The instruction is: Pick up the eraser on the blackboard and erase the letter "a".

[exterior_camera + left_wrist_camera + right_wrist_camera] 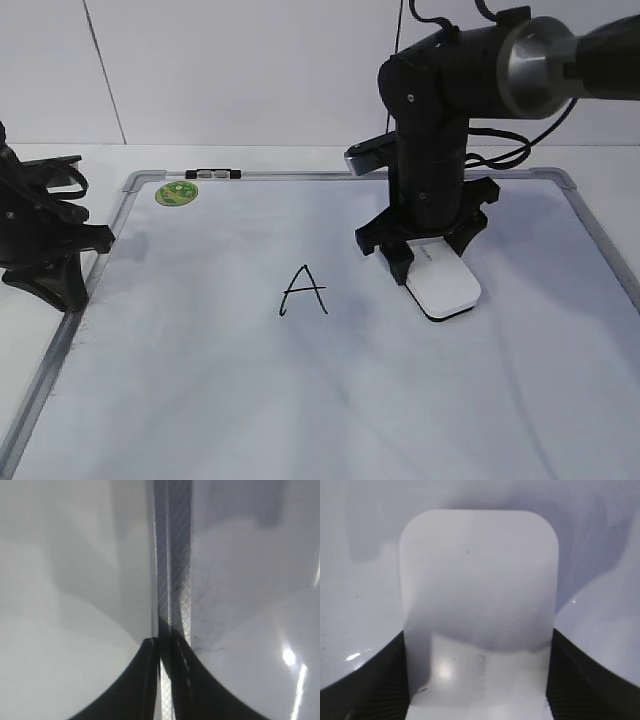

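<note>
Clamped on the eraser (443, 283), my right pincer (426, 250) stands over the right half of the blackboard (200, 400), its two black fingers (365, 680) pressed against the eraser's long sides in the right wrist view. That white block lies flat on the board's surface, its near rounded end poking out toward the near right from between my fingers, with a thin black edge showing underneath.

To the left of the eraser, apart from it, a tall capital "A" (303, 291) is written in black marker near the board's middle. I see no small letter "a" in any view; whether it lies under the eraser or my pincer, I cannot tell.

At the far left corner of the board sits a round green sticker (176, 193), and just right of it a black-and-white clip (212, 174) rests on the grey frame (60, 340).

My left pincer (45, 240) sits at the board's left edge, well apart from the eraser. In the left wrist view its fingers (125, 690) look drawn together over the frame strip (172, 580), holding nothing I can make out.
</note>
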